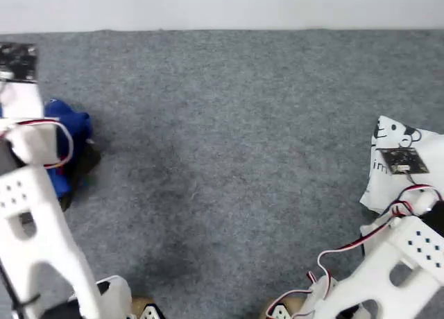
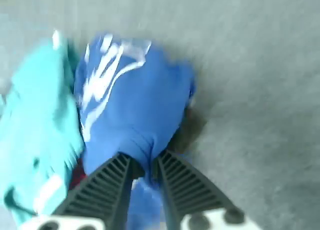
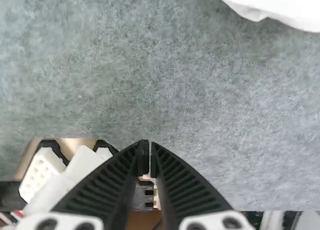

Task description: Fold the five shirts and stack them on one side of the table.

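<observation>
Pinching a fold of the crumpled blue shirt with white print (image 2: 132,105), left gripper (image 2: 145,167) is clamped narrow on the fabric, at the table's left side. Bunched teal cloth shirt (image 2: 35,135) lies touching the blue one. Right gripper (image 3: 150,150) is closed to a sliver, empty, over the grey felt table cover (image 3: 150,65). White cartoon-print shirt (image 1: 409,159) lies at the right edge, beside that arm.

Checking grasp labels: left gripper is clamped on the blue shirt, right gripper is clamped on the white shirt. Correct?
Not quite. The right gripper is shut on nothing: the right wrist view shows its closed fingers over the bare grey mat, with the white shirt lying apart from them. The left gripper is clamped on the blue shirt, as you said.
</observation>
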Action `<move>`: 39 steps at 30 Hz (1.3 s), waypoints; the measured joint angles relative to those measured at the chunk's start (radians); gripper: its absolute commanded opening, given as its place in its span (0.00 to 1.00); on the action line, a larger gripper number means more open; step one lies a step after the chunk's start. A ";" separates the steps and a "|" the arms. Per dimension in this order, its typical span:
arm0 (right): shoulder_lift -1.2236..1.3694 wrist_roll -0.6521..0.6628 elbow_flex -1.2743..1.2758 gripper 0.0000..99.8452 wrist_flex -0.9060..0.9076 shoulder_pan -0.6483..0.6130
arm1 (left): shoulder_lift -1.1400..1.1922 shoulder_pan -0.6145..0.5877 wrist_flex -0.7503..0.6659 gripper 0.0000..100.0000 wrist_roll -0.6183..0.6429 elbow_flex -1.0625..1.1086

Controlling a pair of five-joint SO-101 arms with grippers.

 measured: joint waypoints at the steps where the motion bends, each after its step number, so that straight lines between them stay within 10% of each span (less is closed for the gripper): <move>1: 0.000 0.009 0.000 0.01 0.000 0.000 | -0.037 0.038 0.000 0.01 -0.002 0.000; 21: 0.000 0.023 0.011 0.01 0.000 0.000 | 0.040 0.925 -0.222 0.01 0.005 0.000; 30: 0.000 0.023 0.048 0.01 -0.014 0.000 | 0.393 1.060 -0.456 0.11 0.020 -0.003; 39: 0.000 0.023 0.046 0.01 -0.046 -0.127 | 0.482 0.980 -0.270 0.18 0.140 -0.222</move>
